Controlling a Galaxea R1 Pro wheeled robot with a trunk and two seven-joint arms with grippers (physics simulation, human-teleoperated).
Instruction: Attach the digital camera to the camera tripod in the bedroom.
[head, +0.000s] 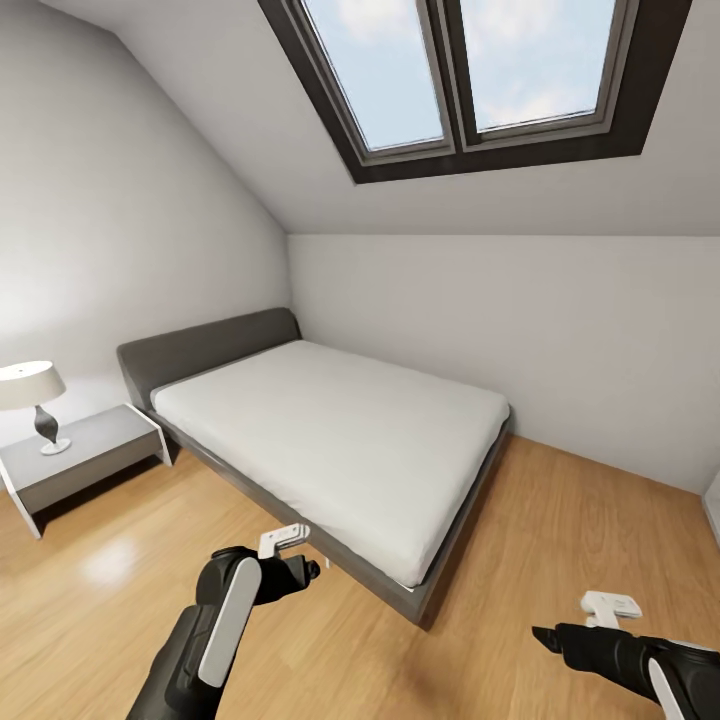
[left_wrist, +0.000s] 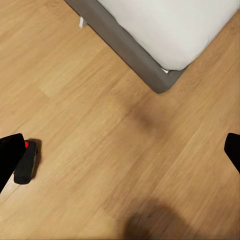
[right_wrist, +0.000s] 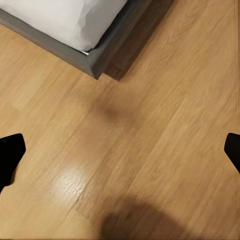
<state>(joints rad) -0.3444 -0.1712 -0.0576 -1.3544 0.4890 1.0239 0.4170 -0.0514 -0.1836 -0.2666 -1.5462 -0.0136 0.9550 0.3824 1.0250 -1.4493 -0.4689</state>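
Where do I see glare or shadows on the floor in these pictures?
Head view: a soft bright patch on the wood floor near the nightstand. Right wrist view: a pale sheen and a dark blurred shadow below it. Left wrist view: a similar shadow, and the digital camera casts one.

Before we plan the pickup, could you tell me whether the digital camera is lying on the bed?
No, the digital camera lies on the wood floor in the left wrist view, apart from the bed.
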